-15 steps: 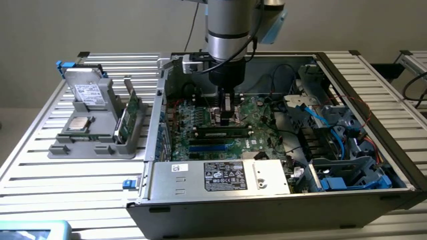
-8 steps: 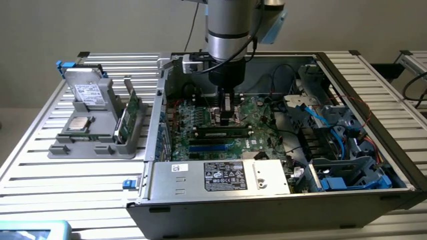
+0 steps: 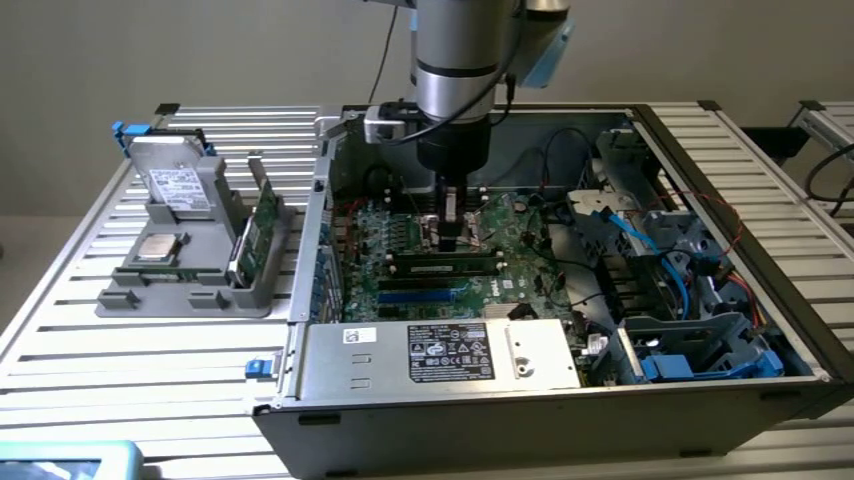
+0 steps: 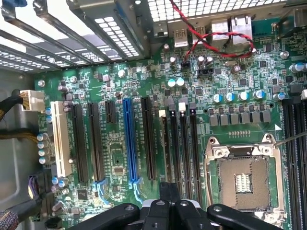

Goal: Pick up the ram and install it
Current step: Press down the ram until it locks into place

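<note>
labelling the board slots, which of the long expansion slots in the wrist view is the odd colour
The blue slot. It stands among the black slots with the white slot further out; no other long slot is blue.

A robotics lab bench is showing here: an open computer case (image 3: 561, 330) is sitting on a slatted aluminium table (image 3: 80, 330) under the arm (image 3: 461, 60).

The circuit board (image 4: 144, 86) inside the computer case (image 3: 747, 290) is green, with black slots (image 4: 148, 139), one blue slot (image 4: 128, 139), one white slot (image 4: 61, 139) and a twisted red and black wire (image 4: 211, 36). The pincer (image 4: 169, 191) is black, and the arm (image 3: 461, 50) above it is silver. The bench (image 3: 80, 350) has silver ribs, and the holder (image 3: 187, 280) on it is grey with green cards (image 3: 254, 235).
</note>
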You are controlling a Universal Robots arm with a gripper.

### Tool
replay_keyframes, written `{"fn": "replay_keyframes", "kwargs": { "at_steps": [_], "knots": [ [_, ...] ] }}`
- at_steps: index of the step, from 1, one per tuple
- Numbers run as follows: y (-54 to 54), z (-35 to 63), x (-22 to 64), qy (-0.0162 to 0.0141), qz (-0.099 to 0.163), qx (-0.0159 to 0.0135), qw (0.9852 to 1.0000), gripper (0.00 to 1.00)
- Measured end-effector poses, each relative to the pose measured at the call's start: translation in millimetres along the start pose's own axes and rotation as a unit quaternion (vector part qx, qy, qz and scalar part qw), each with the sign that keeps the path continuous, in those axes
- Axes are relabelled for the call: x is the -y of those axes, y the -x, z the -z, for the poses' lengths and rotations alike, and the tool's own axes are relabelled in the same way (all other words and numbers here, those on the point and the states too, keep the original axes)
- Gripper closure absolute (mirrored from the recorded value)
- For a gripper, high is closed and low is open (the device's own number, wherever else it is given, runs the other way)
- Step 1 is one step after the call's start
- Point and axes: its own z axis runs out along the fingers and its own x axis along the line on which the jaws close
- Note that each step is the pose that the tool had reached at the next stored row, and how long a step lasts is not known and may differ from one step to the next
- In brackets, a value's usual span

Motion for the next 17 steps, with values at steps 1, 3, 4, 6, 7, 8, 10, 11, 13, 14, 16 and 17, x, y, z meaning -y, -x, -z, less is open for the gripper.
{"fn": "replay_keyframes", "kwargs": {
  "at_steps": [1,3,4,6,7,8,10,11,13,14,16,17],
  "knots": [
    [0.0,0.0,0.0,0.0008,-0.007,-0.0001,1.0,0.89],
    [0.0,0.0,0.0,0.0026,-0.02,-0.0004,0.9998,0.89],
    [0.0,0.0,0.0,0.0034,-0.026,-0.0006,0.9997,0.89],
    [0.0,0.0,0.0,0.0049,-0.038,-0.0007,0.9993,0.89],
    [0.0,-0.1,0.0,0.0057,-0.044,-0.0005,0.999,0.89],
    [0.0,-0.1,0.0,0.0062,-0.05,-0.0006,0.9987,0.89],
    [0.0,-0.1,0.0,0.0076,-0.064,-0.0008,0.9979,0.89],
    [0.0,-0.1,0.0,0.0084,-0.071,-0.001,0.9975,0.89],
    [0.0,-0.1,0.0,0.0102,-0.085,-0.0013,0.9964,0.89],
    [0.0,-0.1,0.0,0.0111,-0.092,-0.0015,0.9957,0.89],
    [0.0,-0.1,0.0,0.0129,-0.106,-0.0017,0.9943,0.89],
    [0.0,-0.1,0.0,0.0137,-0.113,-0.0019,0.9935,0.89]
  ]
}}
